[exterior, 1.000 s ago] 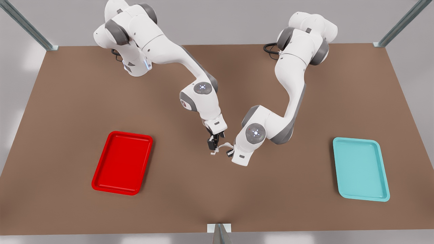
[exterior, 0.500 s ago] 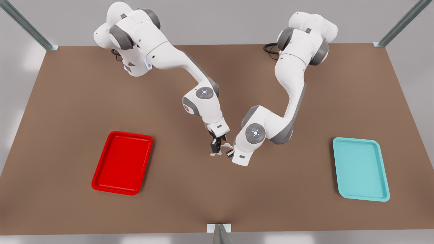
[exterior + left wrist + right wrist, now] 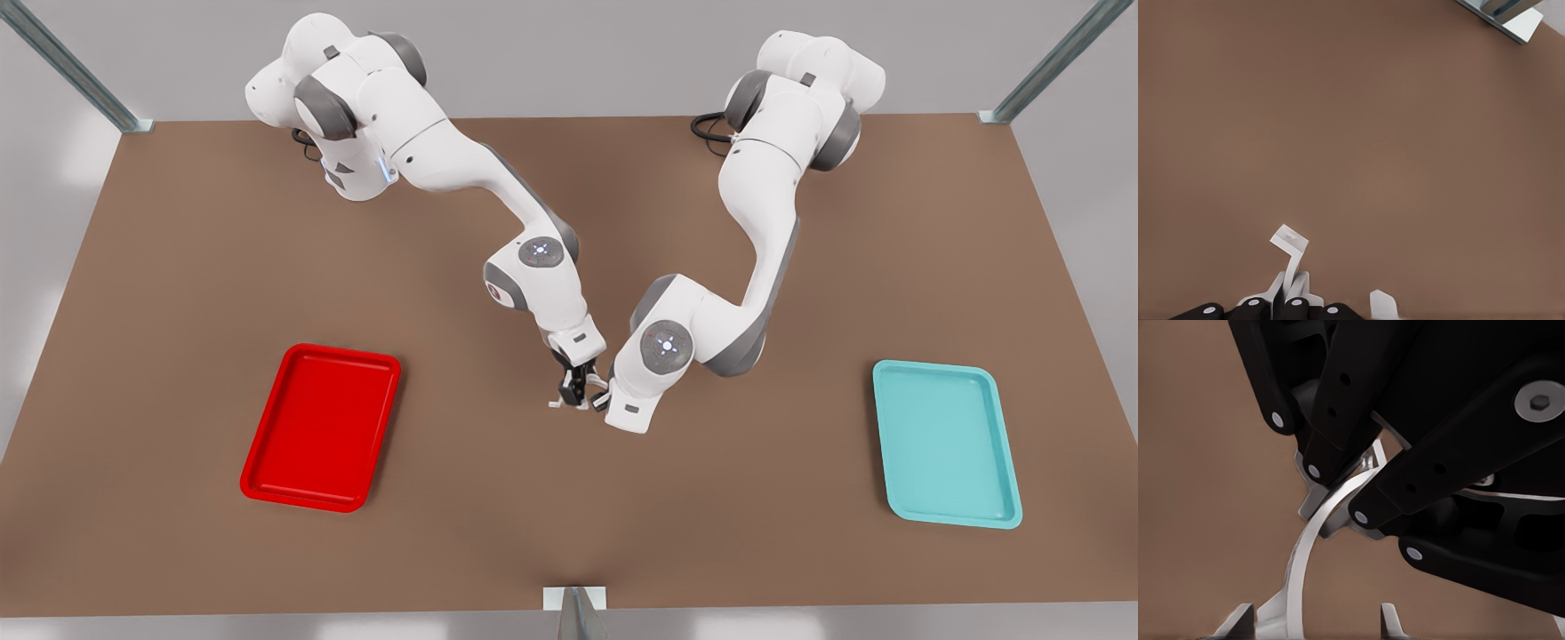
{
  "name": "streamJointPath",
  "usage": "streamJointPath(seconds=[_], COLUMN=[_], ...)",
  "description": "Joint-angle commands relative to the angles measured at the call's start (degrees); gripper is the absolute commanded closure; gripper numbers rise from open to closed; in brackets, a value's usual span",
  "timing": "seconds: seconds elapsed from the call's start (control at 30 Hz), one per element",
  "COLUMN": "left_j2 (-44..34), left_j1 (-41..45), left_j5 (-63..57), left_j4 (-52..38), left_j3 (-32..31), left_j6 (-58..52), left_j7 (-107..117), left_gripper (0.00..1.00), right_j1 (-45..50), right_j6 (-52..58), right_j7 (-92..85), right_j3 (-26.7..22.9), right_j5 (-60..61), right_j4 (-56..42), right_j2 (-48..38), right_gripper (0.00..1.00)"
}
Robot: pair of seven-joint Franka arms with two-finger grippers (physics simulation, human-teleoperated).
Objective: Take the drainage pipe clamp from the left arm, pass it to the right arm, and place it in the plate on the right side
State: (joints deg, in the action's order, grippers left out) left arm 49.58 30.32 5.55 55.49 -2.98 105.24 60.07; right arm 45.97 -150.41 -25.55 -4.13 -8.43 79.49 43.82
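The drainage pipe clamp (image 3: 562,404), a thin white half-ring, hangs just above the table centre. My left gripper (image 3: 603,397), on the arm at the front view's right, is shut on one end of it. In the left wrist view a tab of the clamp (image 3: 1291,243) sticks out beyond the left gripper (image 3: 1290,293). My right gripper (image 3: 573,391) points down onto the clamp from the front view's left arm. In the right wrist view the right gripper (image 3: 1315,623) is open, with the clamp's arc (image 3: 1301,560) between its tips. The left gripper (image 3: 1338,493) looms close behind. The red plate (image 3: 342,348) lies at the front view's left.
A teal tray (image 3: 947,444) lies at the front view's right. Metal frame posts stand at the table's far corners (image 3: 124,120) and at the middle of its near edge (image 3: 576,604). Both wrists crowd together at the table centre.
The right arm has come down and toward the front view's right, bringing its open fingers around the clamp. The left arm has barely shifted and still holds the clamp.
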Motion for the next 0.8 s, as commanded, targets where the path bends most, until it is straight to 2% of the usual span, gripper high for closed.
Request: streamJointPath(seconds=[0.0, 0.03, 0.07, 0.47, 0.5, 0.53, 0.6, 0.63, 0.7, 0.77], left_j2=[-0.1, -0.2, -0.1, -1.2, -1.9, -4.5, -11.3, -14.5, -15.6, -19.4], left_j1=[0.0, 0.0, 0.0, -0.8, -1.5, -4.6, -15.6, -20.8, -27.7, -30.4], left_j5=[0.1, 0.1, 0.0, 2.8, 3.0, 2.9, 2.4, -0.9, -6.7, -9.7], left_j4=[0.0, 0.0, 0.0, -1.0, -1.2, -1.2, -1.2, -1.2, -1.2, -1.1], left_j3=[0.0, 0.0, 0.1, 0.5, 0.5, 0.3, 0.3, 0.3, 0.3, 0.0], left_j6=[0.0, -0.1, 0.0, -0.6, -1.4, -6.8, -25.0, -30.0, -37.5, -41.9], left_j7=[0.7, 0.7, 0.7, 9.4, 9.3, 8.6, -14.3, -27.1, -48.9, -68.5], left_gripper=[0.79, 0.79, 0.00, 0.00, 0.00, 0.00, 0.00, 0.00, 0.00, 0.00], right_j1=[0.0, -0.1, -0.2, -0.8, -0.8, -1.1, -3.5, -5.4, -8.1, -11.9], right_j6=[-0.1, -0.1, -0.1, 0.3, 0.2, 0.2, 0.1, 0.3, 1.0, 4.8], right_j7=[-1.1, -1.0, -0.8, -0.4, -0.5, -0.5, -0.8, -0.9, -0.9, -0.8], right_j3=[0.0, 0.0, 0.0, -0.2, -0.2, -0.2, -0.2, -0.2, -0.1, -0.1], right_j5=[0.2, 0.2, 0.3, 0.3, 0.3, 0.3, 0.2, 0.2, 0.2, 0.2], right_j4=[0.0, 0.0, 0.1, 0.1, 0.1, 0.1, 0.7, 2.6, 8.8, 13.5], right_j2=[-0.1, -0.1, -0.1, 0.0, 0.0, 0.1, 0.3, -0.1, -4.6, -9.0], right_gripper=[0.74, 0.79, 0.79, 0.79, 0.79, 0.79, 0.79, 0.79, 0.79, 0.79])
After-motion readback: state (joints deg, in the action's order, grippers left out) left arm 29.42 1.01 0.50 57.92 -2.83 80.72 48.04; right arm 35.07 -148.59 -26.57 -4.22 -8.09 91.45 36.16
